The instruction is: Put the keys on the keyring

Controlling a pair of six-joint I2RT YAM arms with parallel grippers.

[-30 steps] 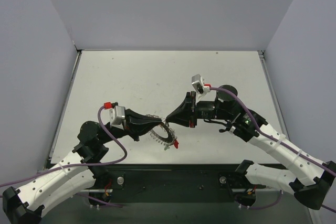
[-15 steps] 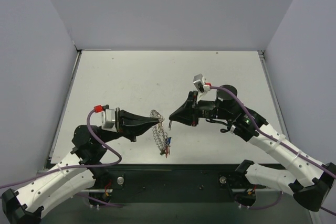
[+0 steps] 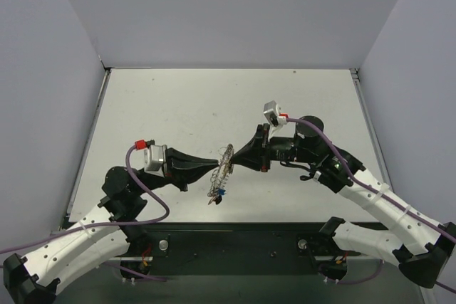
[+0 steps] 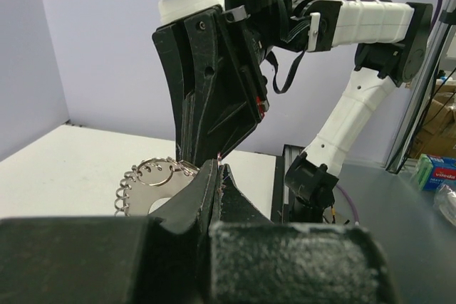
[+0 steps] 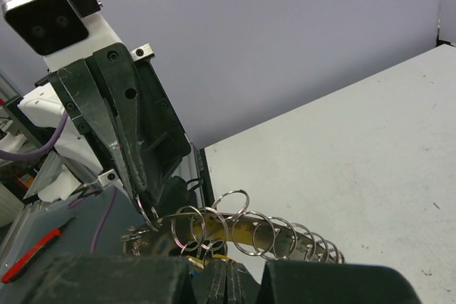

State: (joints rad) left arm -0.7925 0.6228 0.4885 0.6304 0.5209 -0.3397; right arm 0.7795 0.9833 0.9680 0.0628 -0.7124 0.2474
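The keyring [image 3: 221, 179], a silvery disc rimmed with small wire loops, hangs edge-on above the table between both gripper tips. Keys [image 3: 216, 198] with red and blue heads dangle from its lower end. My left gripper [image 3: 216, 166] is shut on a thin loop at the keyring's rim [image 5: 147, 213]. From the opposite side my right gripper [image 3: 233, 160] is shut on a small separate key at the keyring's edge. The left wrist view has the keyring [image 4: 146, 190] just left of the shut left gripper [image 4: 217, 170], under the right gripper's fingers [image 4: 214, 105]. The right wrist view has the keyring [image 5: 285, 236] above the shut right gripper [image 5: 226, 274].
The white table [image 3: 214, 105] is walled on the left, the back and the right. A black base rail [image 3: 235, 236] runs along the near edge. Purple cables [image 3: 146, 190] loop off both wrists.
The keyring has swung from lying tilted to hanging edge-on between the tips, and its keys have shifted left. The left gripper has turned and shifted slightly. Both grippers stay shut.
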